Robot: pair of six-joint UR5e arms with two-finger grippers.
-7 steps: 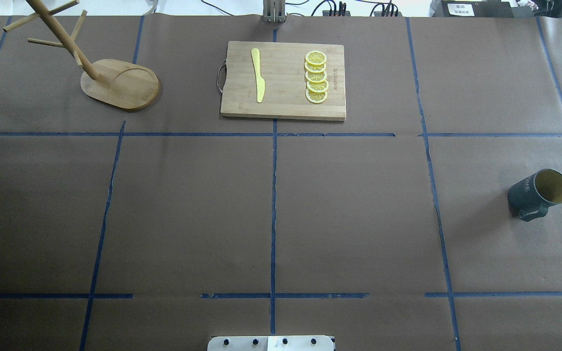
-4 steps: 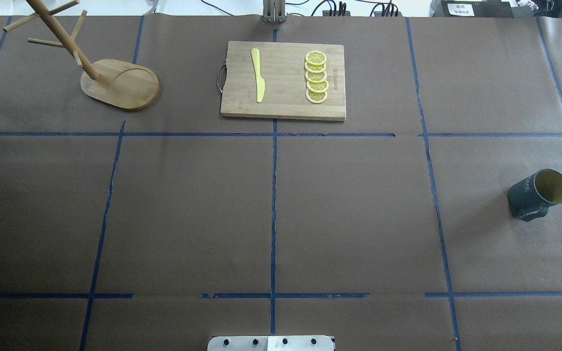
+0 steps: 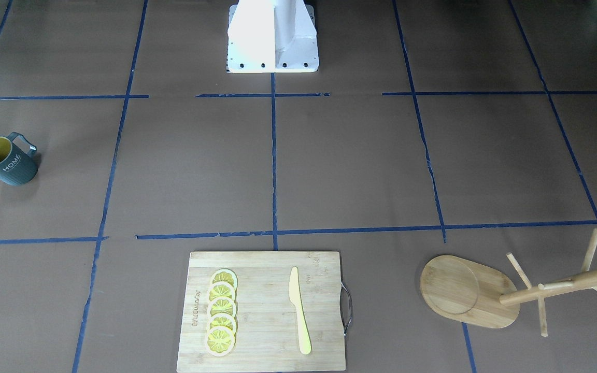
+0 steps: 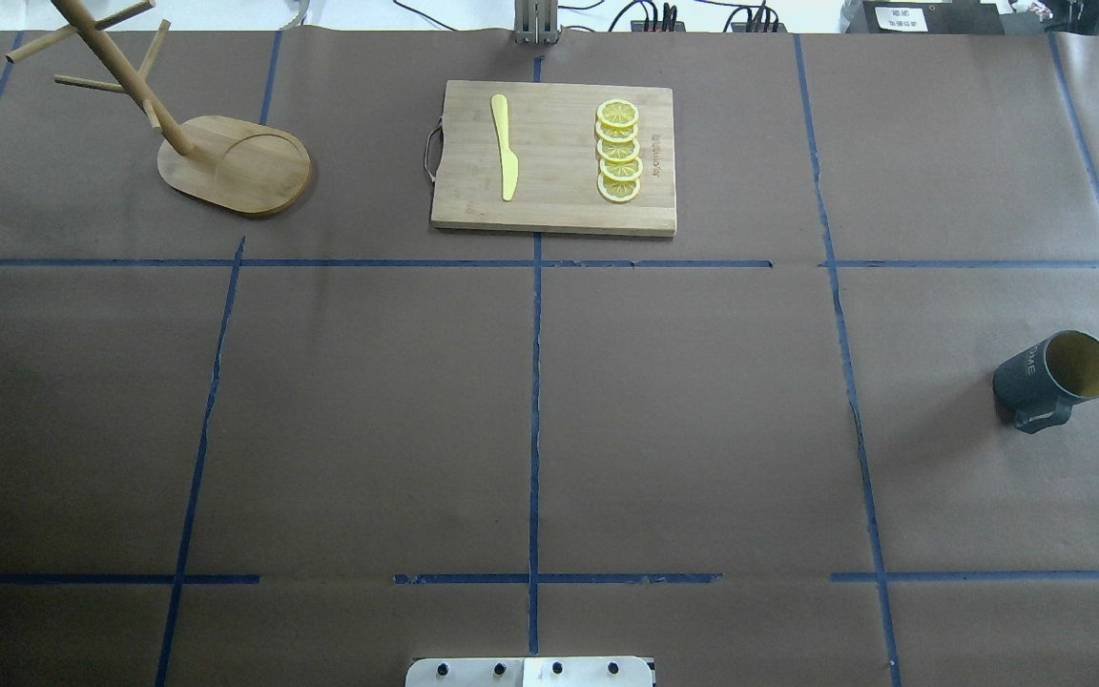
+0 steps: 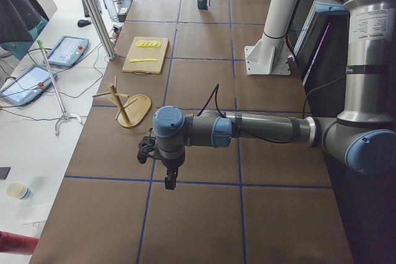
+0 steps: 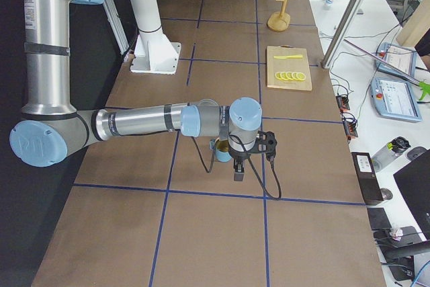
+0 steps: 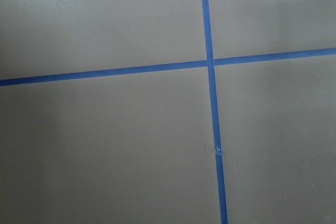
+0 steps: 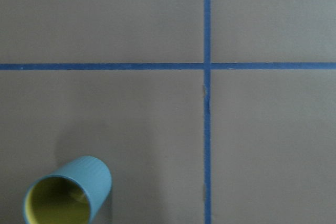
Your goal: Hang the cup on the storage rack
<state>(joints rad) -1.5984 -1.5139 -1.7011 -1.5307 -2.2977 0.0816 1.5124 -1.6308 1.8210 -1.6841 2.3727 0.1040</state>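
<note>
On the brown-papered table (image 4: 702, 429), the cutting board (image 4: 559, 205) at the far edge serves as the reference point. The left arm (image 5: 260, 129) and the right arm (image 6: 148, 120) are both extended level over the table, nearer the robot than the board, one to each side of it. The storage rack (image 4: 235, 162) stands upright well to the robot's left of the board, with all its pegs bare. The cup (image 4: 1050, 382) stands upright well to the robot's right of the board and nearer the robot, its handle turned toward the robot.

Neither side view shows whether the left gripper (image 5: 168, 176) or the right gripper (image 6: 238, 166) is open or closed. Nothing is seen in either of them. The right wrist camera shows the cup low in its frame.

Judgement: the task has not started and the step in hand is the approach to the cup. The next move calls for the right gripper to come down on the cup's rim or handle, and it must leave the loop free for a peg.
</note>
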